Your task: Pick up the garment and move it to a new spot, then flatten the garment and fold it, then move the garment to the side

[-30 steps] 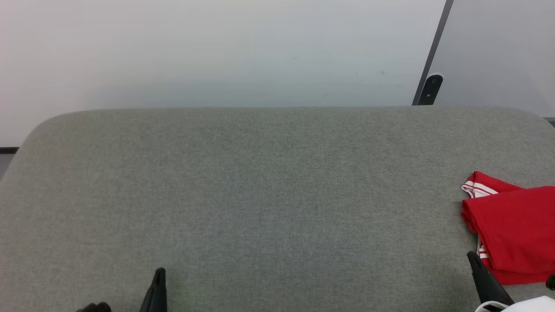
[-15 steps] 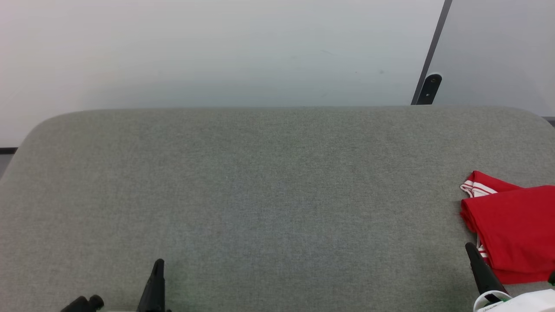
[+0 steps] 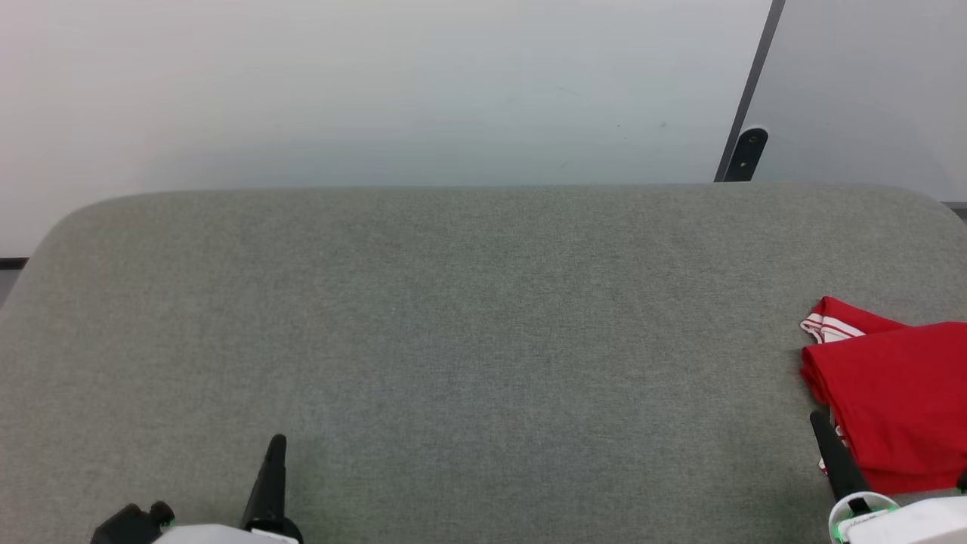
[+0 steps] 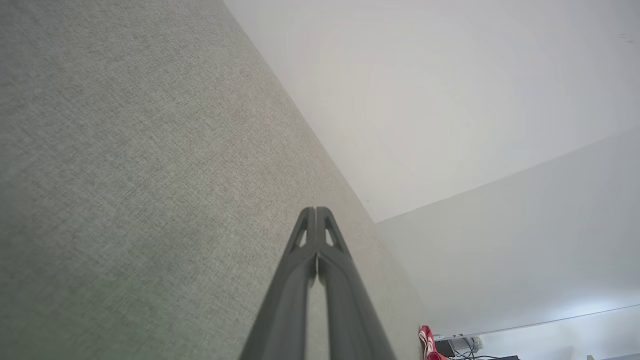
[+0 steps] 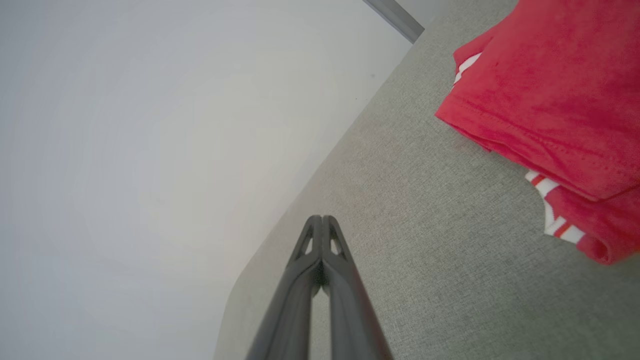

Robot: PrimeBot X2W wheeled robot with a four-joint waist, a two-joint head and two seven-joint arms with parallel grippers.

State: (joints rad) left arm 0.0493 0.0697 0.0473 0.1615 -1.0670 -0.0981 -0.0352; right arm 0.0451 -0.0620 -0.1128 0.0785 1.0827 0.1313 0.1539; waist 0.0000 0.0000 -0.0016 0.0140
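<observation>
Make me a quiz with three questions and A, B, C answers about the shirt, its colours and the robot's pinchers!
1. Where on the grey table is the garment?
A) far left
B) middle
C) right edge

2. What colour is its trim?
A) red and white stripes
B) blue
C) yellow

3. How are the left gripper and right gripper?
A) both open
B) both shut, empty
C) holding the garment

Answers:
1 C: it lies folded at the head view's right side.
2 A: striped edging peeks from the red folds.
3 B: each wrist view shows fingertips pressed together on nothing.
</observation>
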